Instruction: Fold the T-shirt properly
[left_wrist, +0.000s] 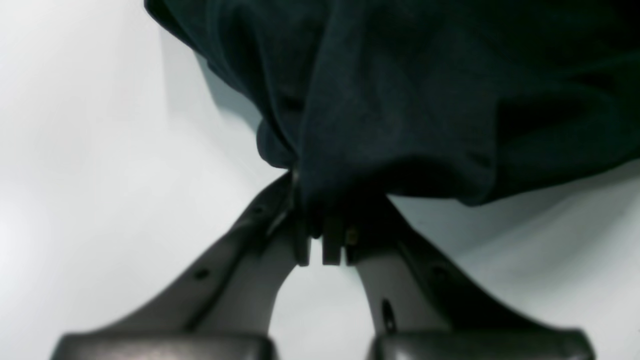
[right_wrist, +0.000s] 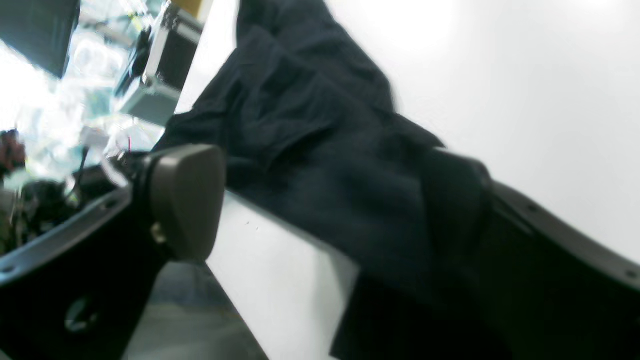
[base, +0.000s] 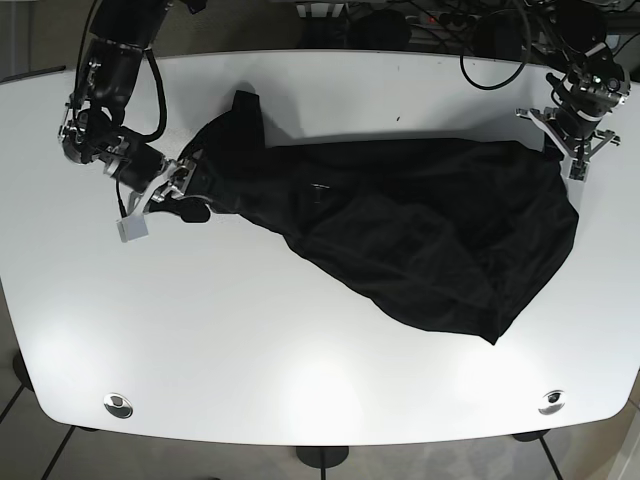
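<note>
No text, label, brand, number or sign can be read in any view. The T-shirt (base: 400, 230) shows plain dark cloth with no legible print, and the table (base: 300, 350) bears no markings. Background clutter behind the table in the right wrist view is too blurred to read.

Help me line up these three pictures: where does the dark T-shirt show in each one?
Left wrist: the T-shirt fills the top, its edge pinched in the left gripper.
Right wrist: it runs from top centre to lower right, draped between the open jaws of the right gripper.
Base: spread across the table's upper middle.
Shared landmark: the white table.
</note>
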